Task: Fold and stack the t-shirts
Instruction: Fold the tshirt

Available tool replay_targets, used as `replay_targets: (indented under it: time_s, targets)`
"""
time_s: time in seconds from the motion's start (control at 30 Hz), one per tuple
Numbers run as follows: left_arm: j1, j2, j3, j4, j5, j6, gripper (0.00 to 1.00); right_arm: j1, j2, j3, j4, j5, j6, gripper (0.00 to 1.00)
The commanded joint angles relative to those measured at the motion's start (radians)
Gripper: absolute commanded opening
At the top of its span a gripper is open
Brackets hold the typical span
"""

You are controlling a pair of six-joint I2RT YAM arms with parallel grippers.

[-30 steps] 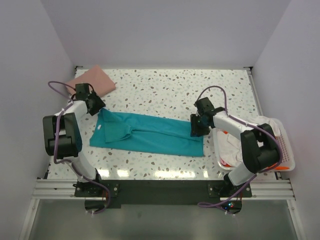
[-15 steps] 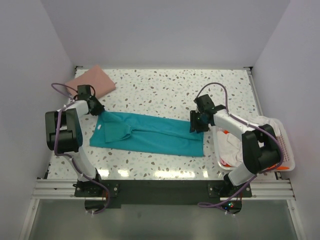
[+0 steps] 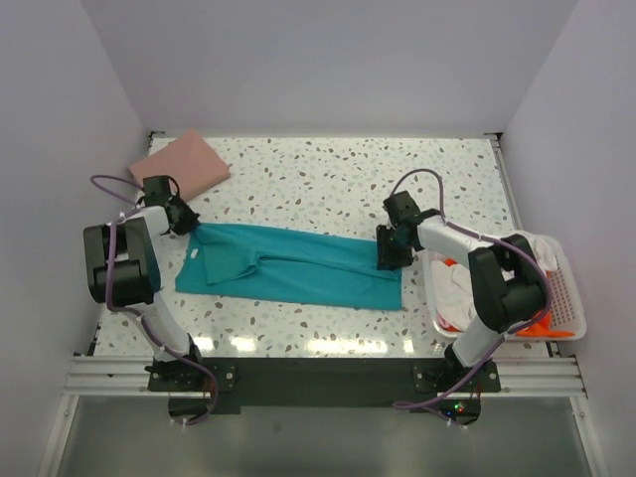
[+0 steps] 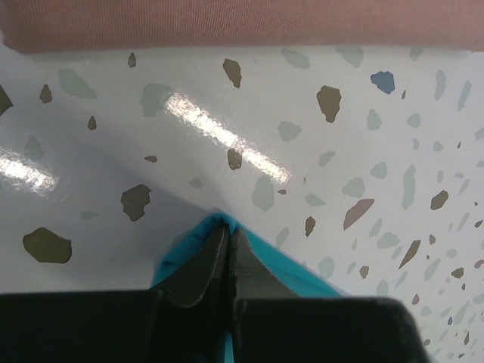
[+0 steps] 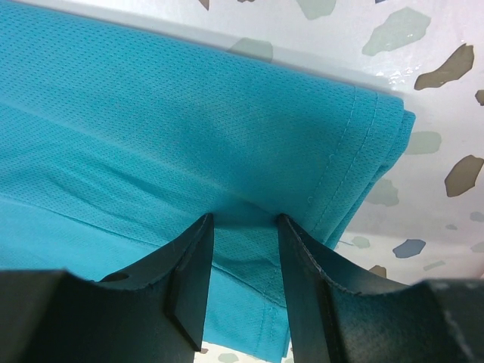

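The teal shirt lies flat on the table, in the middle of the top view. It makes a long strip from left to right.

The left pincer is at the upper left corner of the strip. It is closed tight and pinches that corner of teal cloth.

The right pincer is at the right end of the strip. Its two fingers stand a little apart, and the teal shirt lies loose between them, so it does not grip the cloth there.

The pink shirt sits folded at the upper left of the table, just beyond the left pincer.

A basket is at the right edge. A white shirt and an orange shirt lie in it.
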Motion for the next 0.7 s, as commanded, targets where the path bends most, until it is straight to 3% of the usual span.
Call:
replay_targets:
  time_s: [0.0, 0.27, 0.67]
  targets:
    - [0.025, -0.024, -0.026, 0.045, -0.007, 0.037, 0.04, 0.004, 0.047, -0.001, -0.013, 0.047, 0.018, 0.43]
    - [0.039, -0.038, 0.003, 0.016, -0.048, 0.083, 0.32, 0.004, 0.070, 0.010, -0.022, 0.048, 0.009, 0.43]
    - [0.024, -0.305, -0.012, -0.067, -0.128, 0.085, 0.38, 0.004, 0.015, 0.083, -0.057, 0.038, -0.030, 0.43]
